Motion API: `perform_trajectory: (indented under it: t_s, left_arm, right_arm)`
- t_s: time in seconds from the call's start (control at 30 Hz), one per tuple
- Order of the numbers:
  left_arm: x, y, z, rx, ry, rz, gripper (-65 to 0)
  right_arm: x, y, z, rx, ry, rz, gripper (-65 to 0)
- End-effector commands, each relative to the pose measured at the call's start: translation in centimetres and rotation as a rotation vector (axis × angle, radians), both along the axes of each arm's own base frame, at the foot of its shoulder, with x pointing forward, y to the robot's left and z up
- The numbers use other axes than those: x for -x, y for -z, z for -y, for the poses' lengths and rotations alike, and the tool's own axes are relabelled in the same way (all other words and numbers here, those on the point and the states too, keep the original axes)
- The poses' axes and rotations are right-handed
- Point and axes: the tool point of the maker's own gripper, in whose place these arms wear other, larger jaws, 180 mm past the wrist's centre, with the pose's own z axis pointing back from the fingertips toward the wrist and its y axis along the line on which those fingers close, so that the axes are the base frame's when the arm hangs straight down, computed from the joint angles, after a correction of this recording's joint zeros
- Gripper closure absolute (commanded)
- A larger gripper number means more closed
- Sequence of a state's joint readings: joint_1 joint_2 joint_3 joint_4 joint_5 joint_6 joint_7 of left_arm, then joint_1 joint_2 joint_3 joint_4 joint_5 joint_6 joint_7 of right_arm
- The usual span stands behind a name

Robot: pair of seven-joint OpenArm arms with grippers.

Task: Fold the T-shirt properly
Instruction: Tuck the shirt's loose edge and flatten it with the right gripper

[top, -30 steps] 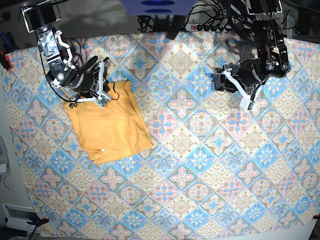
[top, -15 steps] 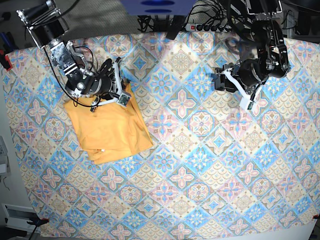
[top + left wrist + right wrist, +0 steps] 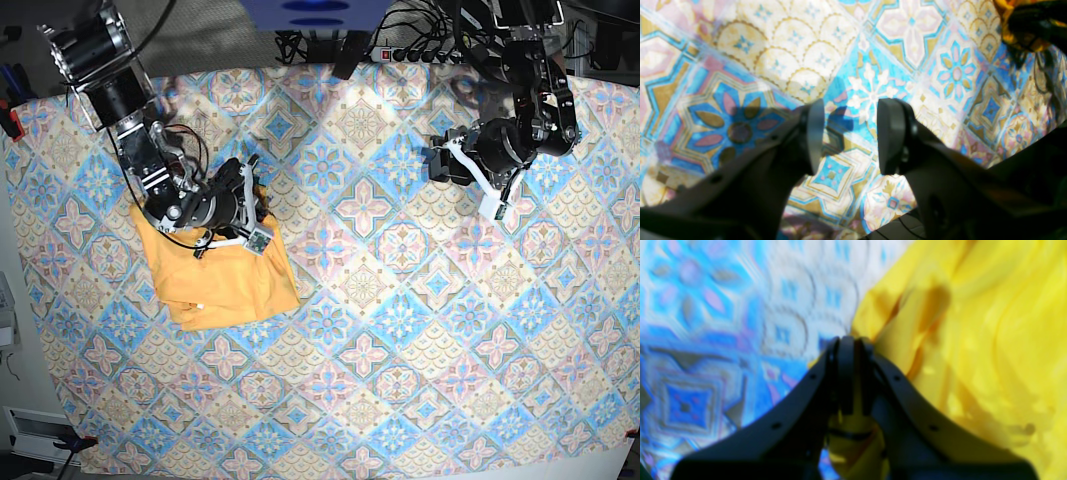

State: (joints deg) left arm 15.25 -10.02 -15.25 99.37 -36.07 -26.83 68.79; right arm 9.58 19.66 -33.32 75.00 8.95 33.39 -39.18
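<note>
Since a second earlier, the right claw (image 3: 258, 212), clenched on the plain yellow-orange cotton T-shirt (image 3: 225, 275), had dragged its edge rightward; the left claw (image 3: 848, 135) stayed released.

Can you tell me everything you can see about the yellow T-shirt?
The T-shirt is plain yellow-orange, soft cloth with no print, folded into a rumpled, roughly square bundle with creases. It lies on the patterned tablecloth at the left of the base view. The right gripper is shut on a pinch of fabric at its edge, and the arm reaches over its top part. A tiny white speck shows near its lower edge.
</note>
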Motion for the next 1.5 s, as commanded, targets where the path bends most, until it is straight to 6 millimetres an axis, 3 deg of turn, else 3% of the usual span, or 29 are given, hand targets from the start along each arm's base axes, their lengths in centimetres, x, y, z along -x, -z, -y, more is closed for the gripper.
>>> perform_trajectory:
  t_s: [0.0, 0.07, 0.23, 0.47, 0.97, 1.3, 1.37, 1.47]
  left_arm:
    - [-0.8, -0.9, 0.0, 0.008, 0.002, 0.04, -25.2]
    - [-0.8, -0.9, -0.1, 0.008, 0.0, 0.04, -25.2]
    - [-0.6, -0.8, 0.0, 0.009, 0.0, 0.038, -25.2]
    - [-0.5, -0.8, 0.0, 0.009, 0.0, 0.036, -25.2]
    - [0.0, -0.5, -0.1, 0.01, -0.001, 0.023, -25.2]
    - [0.0, -0.6, 0.0, 0.009, 0.0, 0.026, -25.2]
    - [0.0, -0.6, 0.0, 0.01, 0.0, 0.026, -25.2]
    - [0.2, -0.6, -0.1, 0.01, -0.001, 0.022, -25.2]
  right_arm:
    - [-1.9, -1.7, -1.1, -0.035, 0.001, 0.053, -3.8]
    - [-2.3, -1.9, -2.4, -0.059, 0.001, 0.055, -3.8]
    - [-3.8, -1.8, -3.2, -0.069, 0.018, 0.046, -3.8]
    - [-5.2, -2.4, -3.2, -0.075, 0.027, 0.066, -3.8]
    - [-8.2, 0.8, 1.2, -0.074, 0.226, 0.057, -3.8]
    - [-9.8, -0.7, -0.1, -0.104, 0.217, 0.095, -3.8]
    - [-10.3, -2.1, -0.9, -0.116, 0.195, 0.13, -3.8]
    - [-9.5, -3.0, -0.8, -0.109, 0.181, 0.149, -3.8]
